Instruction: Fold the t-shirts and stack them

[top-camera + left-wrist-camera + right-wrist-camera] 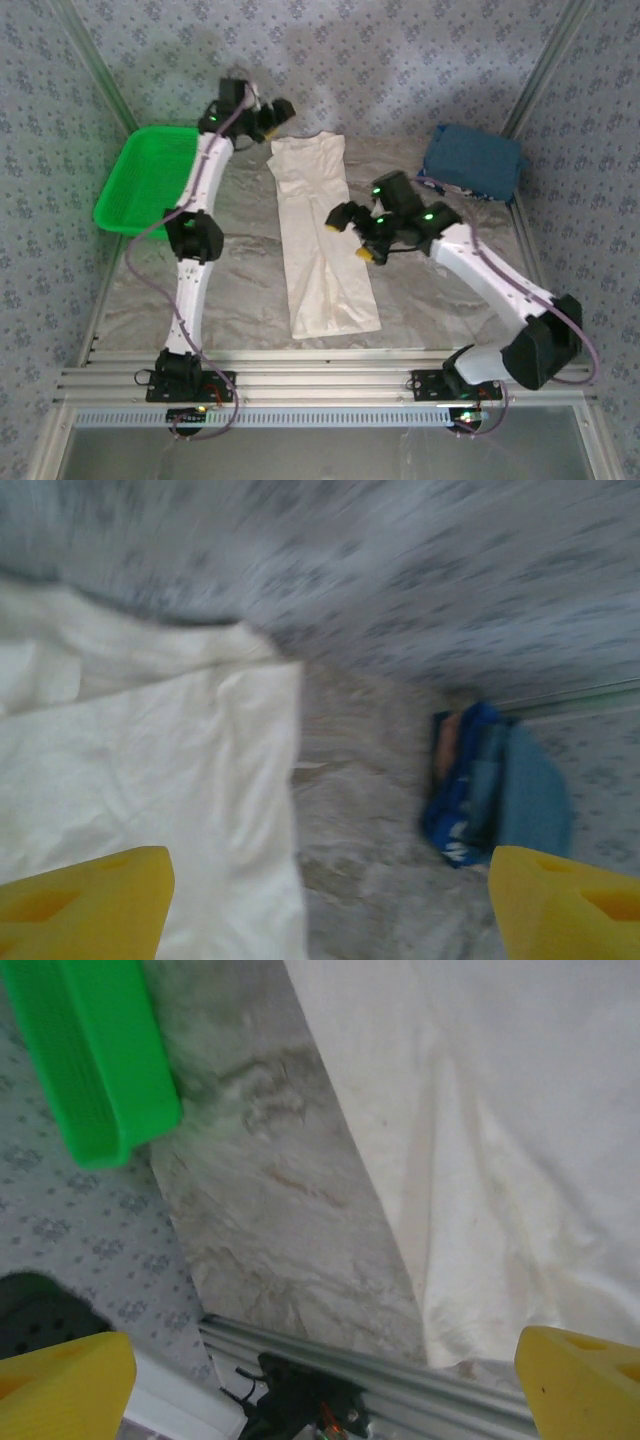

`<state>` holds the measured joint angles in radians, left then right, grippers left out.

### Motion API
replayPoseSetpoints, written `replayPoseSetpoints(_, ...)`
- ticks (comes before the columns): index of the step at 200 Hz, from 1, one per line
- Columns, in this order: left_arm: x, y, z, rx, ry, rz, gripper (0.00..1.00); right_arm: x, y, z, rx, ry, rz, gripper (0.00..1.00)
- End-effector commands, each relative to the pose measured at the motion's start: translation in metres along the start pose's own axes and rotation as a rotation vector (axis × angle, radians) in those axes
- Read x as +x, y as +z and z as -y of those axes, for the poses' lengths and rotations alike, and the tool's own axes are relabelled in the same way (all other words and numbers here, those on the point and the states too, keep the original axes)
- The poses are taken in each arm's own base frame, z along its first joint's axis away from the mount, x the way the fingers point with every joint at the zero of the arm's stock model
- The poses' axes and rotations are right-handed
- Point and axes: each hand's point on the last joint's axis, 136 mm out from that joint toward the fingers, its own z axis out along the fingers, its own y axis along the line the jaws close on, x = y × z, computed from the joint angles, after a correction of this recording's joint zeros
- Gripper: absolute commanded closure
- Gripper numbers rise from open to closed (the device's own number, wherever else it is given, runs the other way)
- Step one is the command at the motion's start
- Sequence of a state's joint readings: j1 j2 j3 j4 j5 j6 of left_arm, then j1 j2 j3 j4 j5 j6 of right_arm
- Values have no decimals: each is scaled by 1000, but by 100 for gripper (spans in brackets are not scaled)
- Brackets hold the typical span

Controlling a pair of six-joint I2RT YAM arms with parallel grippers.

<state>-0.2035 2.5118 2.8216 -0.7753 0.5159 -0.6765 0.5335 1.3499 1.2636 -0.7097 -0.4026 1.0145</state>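
Note:
The cream-white t-shirt [320, 235] lies as a long narrow strip down the middle of the table, print hidden. In the left wrist view its cloth [150, 780] fills the left side; in the right wrist view it [500, 1140] covers the upper right. The dark blue t-shirt [472, 162] sits folded at the far right, also seen as a blue bundle [490, 780]. My left gripper [272, 122] hovers open by the shirt's far end, yellow fingertips [80, 900] wide apart. My right gripper [350, 237] stands open above the shirt's right edge, holding nothing.
A green plastic basket [145, 180] sits at the far left, its rim [95, 1055] seen from the right wrist. The marbled table surface [245, 260] runs to an aluminium rail [320, 375] at the near edge. Patterned walls close in the back and sides.

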Motion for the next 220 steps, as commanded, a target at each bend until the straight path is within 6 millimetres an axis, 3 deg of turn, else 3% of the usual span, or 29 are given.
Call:
replayPoseSetpoints(1,12,-98,61,-27,82,-18,18,18,-13,57,140,-136,-184,1)
replayPoseSetpoints(21,70,-120,54,-147,84,-180,17,30,-16,86,162,-207,-288,3)
replayPoseSetpoints(46,176,-132,42,-270,106,-404,17,49,2,115,143,-182,-383,7)
replayPoseSetpoints(78,319,-152,-33,-387,-174,-560,24,65,25,142,126,-131,-437,19)
replayPoseSetpoints(104,390,-162,-52,-386,-297,-571,25,78,34,156,147,-138,-503,25)
replayPoseSetpoints(139,445,-151,-69,-402,-351,-600,32,93,48,172,194,-159,-599,36)
replayPoseSetpoints(175,473,-152,-91,-466,-387,-622,36,109,60,180,244,-207,-664,42)
replayPoseSetpoints(220,502,-148,-104,-485,-441,-653,43,114,62,192,308,-216,-671,44)
